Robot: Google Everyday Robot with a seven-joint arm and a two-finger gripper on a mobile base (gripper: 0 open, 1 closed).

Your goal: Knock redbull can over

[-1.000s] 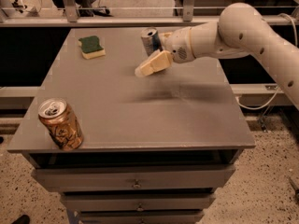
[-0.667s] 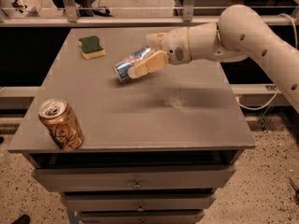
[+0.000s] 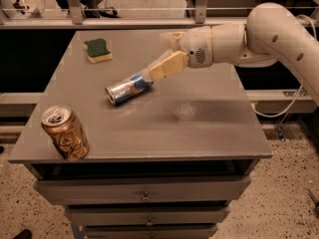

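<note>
1. Since a second ago, your tall, slim silver and blue redbull can [image 3: 128,87] has gone from upright at the far side of the flat grey table [image 3: 209,128] to lying on its side nearer the middle. The gripper [image 3: 157,54] has risen a little.
2. Nearest you, the shorter, wider orange-gold drink can [image 3: 65,132] stands upright at the front left corner, its opened top showing. Grey drawers [image 3: 144,190] sit under the tabletop.
3. The redbull can rests flat on the table, left of centre and well apart from the gold can. Its silver end points to the front left and its other end lies at the lower fingertip.
4. The gripper hangs just above and behind that can. Its tan fingers [image 3: 167,65] are spread: one slants down to the can, the other sits higher and holds nothing.
5. Farther back on the left, a green and yellow rectangular sponge [image 3: 97,50] lies flat, apart from everything else.
</note>
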